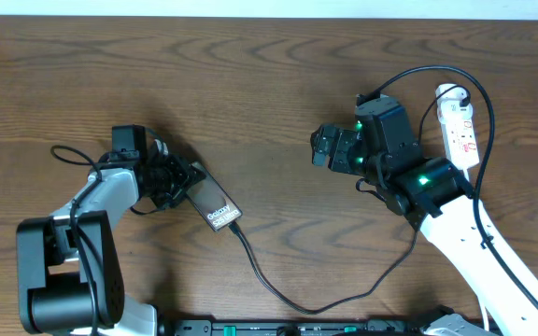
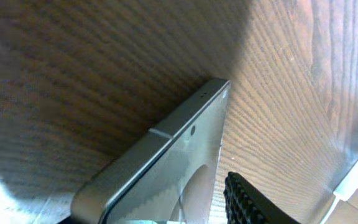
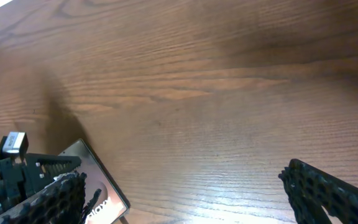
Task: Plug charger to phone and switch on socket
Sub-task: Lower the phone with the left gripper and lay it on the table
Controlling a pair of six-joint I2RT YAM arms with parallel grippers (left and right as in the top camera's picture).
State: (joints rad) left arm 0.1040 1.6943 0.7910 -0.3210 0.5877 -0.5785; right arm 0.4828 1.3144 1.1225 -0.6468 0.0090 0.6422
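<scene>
The phone (image 1: 215,204) lies slanted on the wooden table, with its white "Galaxy" text at the lower right end. The charger's thin black cable (image 1: 278,291) runs from that end, where its tip (image 1: 235,225) meets the phone, loops along the front and goes up behind the right arm. My left gripper (image 1: 181,182) is half open across the phone's upper left end. In the left wrist view the phone (image 2: 179,155) fills the space beside one finger pad (image 2: 247,202). My right gripper (image 1: 323,147) is wide open and empty over bare wood (image 3: 185,199). The white socket strip (image 1: 462,126) lies at the far right.
The phone's text end also shows at the lower left of the right wrist view (image 3: 101,190). The socket's white cord (image 1: 482,299) runs down the right side, past the right arm. A thick black robot cable (image 1: 437,70) arcs above the right arm near the socket.
</scene>
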